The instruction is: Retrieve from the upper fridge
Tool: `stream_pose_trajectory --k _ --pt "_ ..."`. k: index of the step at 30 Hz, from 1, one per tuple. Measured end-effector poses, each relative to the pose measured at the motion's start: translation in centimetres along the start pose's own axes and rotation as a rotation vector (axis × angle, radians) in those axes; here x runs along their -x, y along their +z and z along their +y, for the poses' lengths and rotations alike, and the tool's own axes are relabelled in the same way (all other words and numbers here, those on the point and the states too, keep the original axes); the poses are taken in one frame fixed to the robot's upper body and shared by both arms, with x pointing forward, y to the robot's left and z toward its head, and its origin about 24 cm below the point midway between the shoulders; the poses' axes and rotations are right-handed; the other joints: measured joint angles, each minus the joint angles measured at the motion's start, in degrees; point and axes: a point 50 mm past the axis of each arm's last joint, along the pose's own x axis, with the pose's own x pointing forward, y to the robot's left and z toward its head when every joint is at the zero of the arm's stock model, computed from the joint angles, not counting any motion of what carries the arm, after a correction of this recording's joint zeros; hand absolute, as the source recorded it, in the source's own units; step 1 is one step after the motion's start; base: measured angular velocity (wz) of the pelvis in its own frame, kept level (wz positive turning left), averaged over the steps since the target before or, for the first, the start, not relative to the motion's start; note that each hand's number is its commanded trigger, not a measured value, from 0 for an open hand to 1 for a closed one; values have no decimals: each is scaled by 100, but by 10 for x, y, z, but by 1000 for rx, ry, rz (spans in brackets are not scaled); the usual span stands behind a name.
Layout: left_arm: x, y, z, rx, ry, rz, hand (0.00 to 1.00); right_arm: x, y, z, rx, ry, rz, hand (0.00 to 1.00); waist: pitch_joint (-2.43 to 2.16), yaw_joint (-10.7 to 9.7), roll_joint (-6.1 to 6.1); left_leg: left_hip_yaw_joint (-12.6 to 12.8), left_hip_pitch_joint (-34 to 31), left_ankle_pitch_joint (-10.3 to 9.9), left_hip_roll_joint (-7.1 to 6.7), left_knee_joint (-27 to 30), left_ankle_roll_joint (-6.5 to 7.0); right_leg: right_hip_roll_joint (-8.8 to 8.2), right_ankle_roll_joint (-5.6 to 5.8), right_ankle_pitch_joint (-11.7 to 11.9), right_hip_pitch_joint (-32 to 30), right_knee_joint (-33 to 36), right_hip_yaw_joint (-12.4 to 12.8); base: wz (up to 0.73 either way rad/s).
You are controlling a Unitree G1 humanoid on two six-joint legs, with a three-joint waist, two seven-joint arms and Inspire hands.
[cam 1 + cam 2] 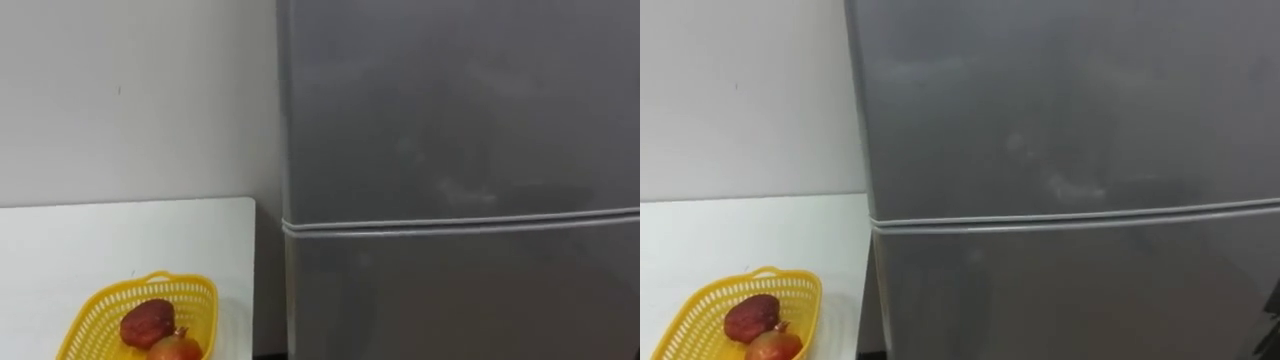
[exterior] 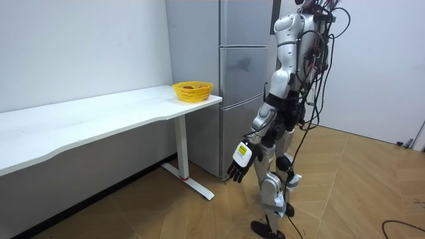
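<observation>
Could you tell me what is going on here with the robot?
The robot stands facing a grey fridge whose doors are shut, and it has not reached for them yet. Its left hand hangs open at its side, holding nothing. Beside the fridge, a yellow basket with two reddish fruits sits at the end of a white table.

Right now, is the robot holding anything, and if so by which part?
Nothing is held as far as can be seen: the left hand hangs open and empty beside its leg, and the upper fridge door is shut.
</observation>
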Motion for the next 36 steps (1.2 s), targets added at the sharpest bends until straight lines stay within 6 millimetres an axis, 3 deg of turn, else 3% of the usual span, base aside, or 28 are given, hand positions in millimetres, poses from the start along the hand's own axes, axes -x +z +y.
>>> stream_pose_trajectory --k 4,13,26,36 --pt "0 3 -2 0 6 -12 0 12 -34 -2 64 -9 133 0 11 -11 48 5 -31 -1 -12 -3 0 -8 4 4 7 -14 16 0" --pt "1 0 -10 12 5 -4 0 38 -76 -7 156 28 312 0 -18 -15 258 5 -8 -1 -8 -6 0 -1 3 0 0 -5 19 -1" --pt "1 0 -10 17 2 -6 0 65 -112 -14 289 139 444 0 -1 -35 186 -3 1 -1 -6 -2 -1 -7 8 -10 12 -16 7 0" --pt "1 -5 -9 27 -3 29 0 101 -156 -34 404 297 718 0 17 3 148 4 -32 -1 -10 0 -1 -13 9 -20 0 -7 9 0"
